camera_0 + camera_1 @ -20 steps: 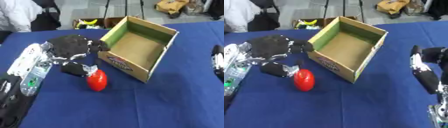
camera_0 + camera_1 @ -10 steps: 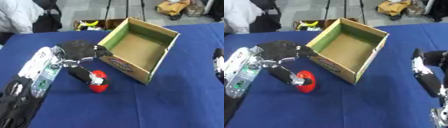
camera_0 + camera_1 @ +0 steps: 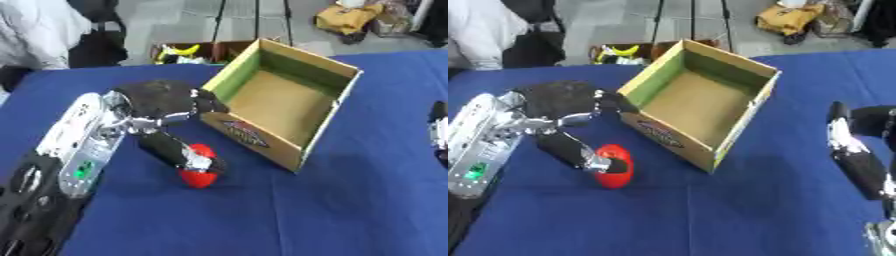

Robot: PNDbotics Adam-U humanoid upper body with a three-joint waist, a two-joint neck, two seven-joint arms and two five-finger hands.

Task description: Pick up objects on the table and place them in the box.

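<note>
A red rounded object (image 3: 199,170) lies on the blue table just left of the cardboard box (image 3: 289,100). My left hand (image 3: 166,105) hovers over it. Its thumb runs down along the object's left side and touches its top. The other fingers stretch toward the box's near-left corner, not curled round the object. The box stands open and holds nothing, with green inner walls and a logo on its front. My right hand (image 3: 859,155) rests at the right edge, fingers relaxed, away from both things.
The blue cloth (image 3: 350,210) covers the table. Behind the far edge sit a low crate with yellow things (image 3: 188,51), stand legs and a yellow bag (image 3: 346,17). A person in white (image 3: 39,30) is at the far left.
My left hand has hardly moved over the red object, and its thumb still lies against it. The whole picture has shifted a little. The right hand stays still.
</note>
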